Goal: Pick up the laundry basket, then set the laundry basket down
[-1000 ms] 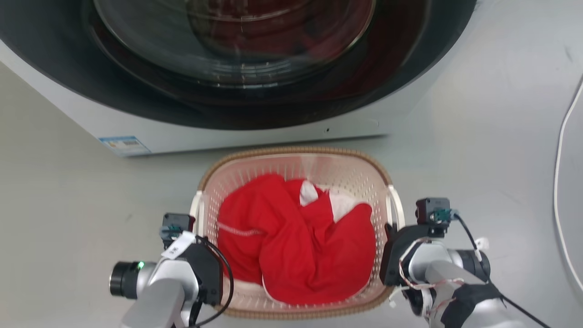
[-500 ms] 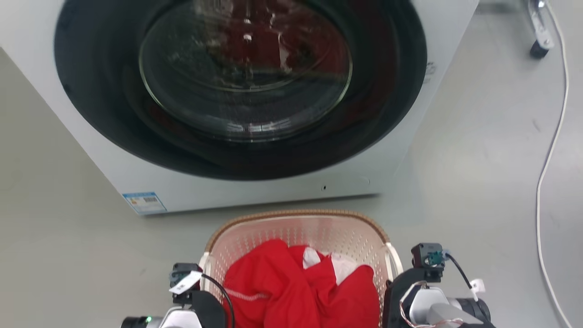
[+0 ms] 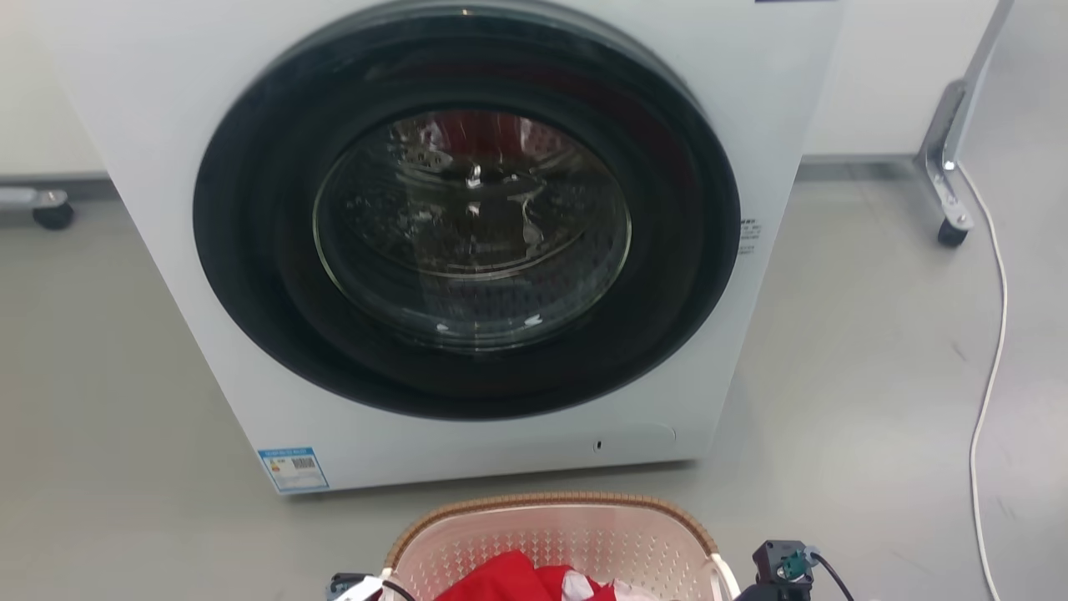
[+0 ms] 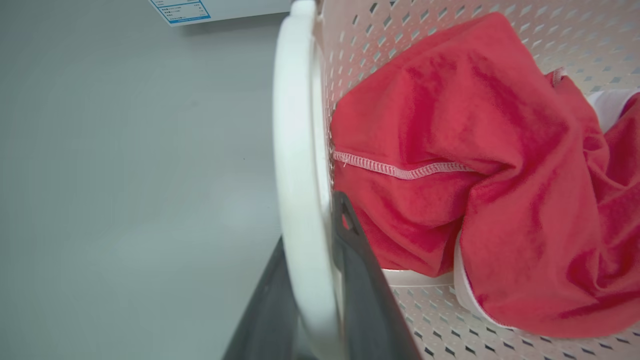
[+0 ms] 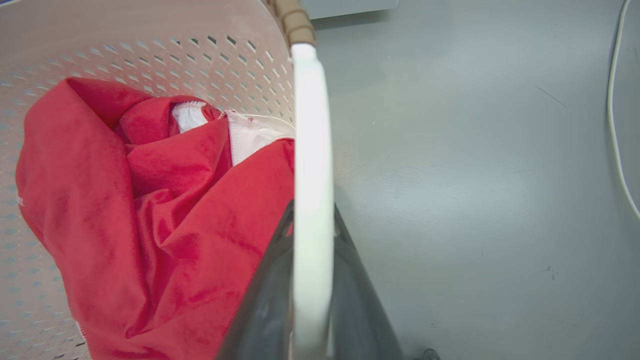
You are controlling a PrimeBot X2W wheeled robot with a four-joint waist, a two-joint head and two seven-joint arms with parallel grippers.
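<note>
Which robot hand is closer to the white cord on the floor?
Right. The right gripper grips the laundry basket's handle on the side facing the white cord. The left gripper grips the opposite handle, with the basket between it and the cord.

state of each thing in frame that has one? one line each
laundry basket: upright, loaded; lifted or not, cannot tell.
left gripper: shut on the basket's left handle.
right gripper: shut on the basket's right handle.
washer door: closed.
red garment: crumpled, inside the basket.
white cable: slack on the floor.
</note>
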